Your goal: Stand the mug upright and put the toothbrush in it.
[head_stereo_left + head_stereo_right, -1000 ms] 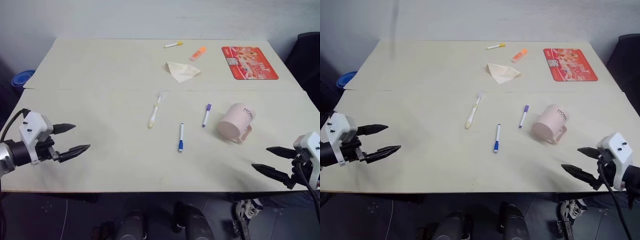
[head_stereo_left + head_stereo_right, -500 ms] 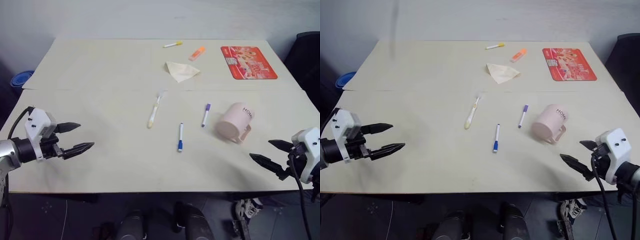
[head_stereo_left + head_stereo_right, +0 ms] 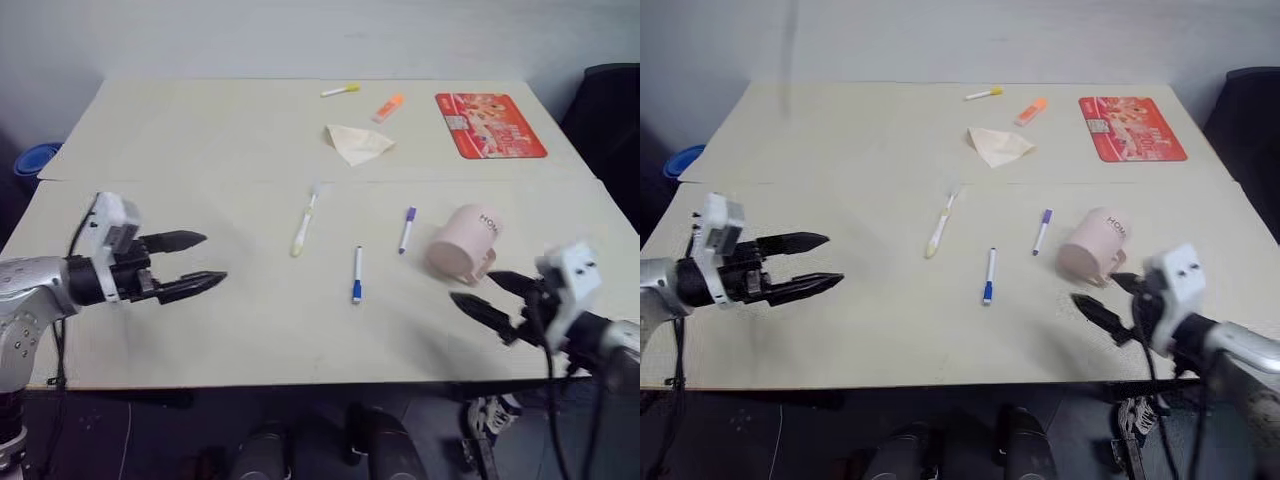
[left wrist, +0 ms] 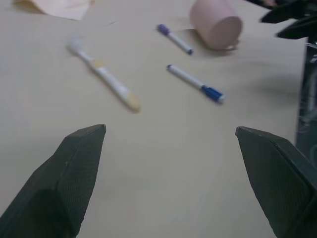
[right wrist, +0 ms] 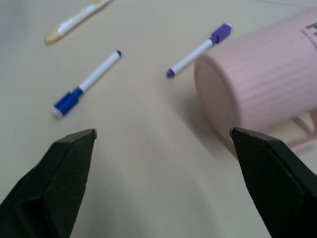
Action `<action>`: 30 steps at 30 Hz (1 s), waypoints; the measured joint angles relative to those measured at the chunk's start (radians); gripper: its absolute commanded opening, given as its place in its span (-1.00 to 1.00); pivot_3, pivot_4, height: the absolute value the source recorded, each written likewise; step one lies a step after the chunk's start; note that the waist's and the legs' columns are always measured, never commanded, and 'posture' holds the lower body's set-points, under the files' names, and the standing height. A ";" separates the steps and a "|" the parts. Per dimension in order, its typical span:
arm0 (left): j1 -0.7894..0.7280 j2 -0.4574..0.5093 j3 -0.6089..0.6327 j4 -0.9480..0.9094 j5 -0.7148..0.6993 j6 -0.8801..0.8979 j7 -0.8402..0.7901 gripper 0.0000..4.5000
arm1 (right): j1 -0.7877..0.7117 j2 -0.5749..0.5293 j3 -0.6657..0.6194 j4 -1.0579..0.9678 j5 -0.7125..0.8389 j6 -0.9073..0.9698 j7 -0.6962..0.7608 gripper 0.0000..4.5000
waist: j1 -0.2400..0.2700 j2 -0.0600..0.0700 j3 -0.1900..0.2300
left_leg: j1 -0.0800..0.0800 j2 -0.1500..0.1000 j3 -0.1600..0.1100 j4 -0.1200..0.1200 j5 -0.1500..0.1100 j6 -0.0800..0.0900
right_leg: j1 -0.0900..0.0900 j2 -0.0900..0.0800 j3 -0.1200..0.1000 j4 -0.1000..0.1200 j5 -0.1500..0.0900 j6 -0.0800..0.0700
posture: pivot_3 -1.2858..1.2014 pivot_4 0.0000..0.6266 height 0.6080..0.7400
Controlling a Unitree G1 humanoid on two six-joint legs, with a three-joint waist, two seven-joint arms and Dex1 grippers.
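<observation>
- Now, the right gripper (image 3: 488,296) has its fingers spread wide and holds nothing; the tips hang over the bare table (image 3: 200,140).
- Just beyond those tips lies the mug (image 3: 462,243), on its side, not touched. In the right wrist view its closed base faces the fingers, nearer one tip than the other, and the handle (image 5: 308,133) lies low against the table on the side toward the robot.
- So the mug's long axis runs away from the right fingers, base near, mouth far, lettering on the far upper flank. My judgement: the right arm is plainly the nearer one for standing it up, and the grip will have to come across the ribbed wall or the rim, since the base offers no edge.
- To the left of the mug lie a purple-capped marker (image 3: 405,229) and a blue-capped marker (image 3: 356,275), both clear of it.
- The left gripper (image 3: 203,263) is likewise spread and empty, pointing across the table.
- Ahead of its tips, well apart, lies the toothbrush (image 3: 302,223), flat, yellow end nearer the robot, bristles farther. Its long axis runs obliquely to the left fingers' line.
- I judge the left arm nearer the toothbrush.
- The right wrist view shows the ribbing on the mug's wall, which the head views do not resolve; the head views show the lettering clearly, plus a far cloth (image 3: 358,143), orange marker (image 3: 389,106) and red mat (image 3: 489,124).
</observation>
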 measured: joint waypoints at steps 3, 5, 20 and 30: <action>-0.009 0.023 -0.022 -0.055 -0.047 0.031 -0.031 0.98 | -0.168 0.203 0.105 0.018 0.030 0.126 -0.215 1.00 | -0.009 0.002 0.000 | 0.000 0.000 0.000 -0.001 0.001 -0.002 | -0.003 0.000 0.001 0.003 -0.001 -0.002 | 0.03 -0.52 1.00; -0.013 0.031 -0.029 -0.065 -0.054 0.034 -0.035 0.98 | -0.245 0.268 0.178 0.048 0.024 0.177 -0.287 1.00 | -0.009 0.002 0.000 | 0.000 0.000 0.000 -0.001 0.002 -0.003 | -0.003 0.001 0.000 0.003 -0.002 -0.003 | 0.03 -0.52 1.00; 0.017 0.041 -0.059 -0.126 -0.053 0.003 -0.023 1.00 | -0.501 0.307 0.517 0.504 -0.282 0.066 -0.250 0.44 | -0.015 0.002 0.000 | -0.002 0.000 -0.001 -0.001 0.002 -0.002 | -0.003 0.001 -0.001 0.003 -0.002 -0.003 | 0.03 -0.52 1.00; -0.002 0.022 -0.101 -0.124 -0.029 -0.047 -0.003 1.00 | -0.544 0.354 0.566 0.632 -0.387 -0.052 -0.154 -0.76 | -0.036 0.001 0.000 | 0.000 0.002 -0.001 -0.002 0.002 -0.003 | -0.002 0.002 -0.001 0.003 -0.002 -0.003 | 0.03 -0.52 1.00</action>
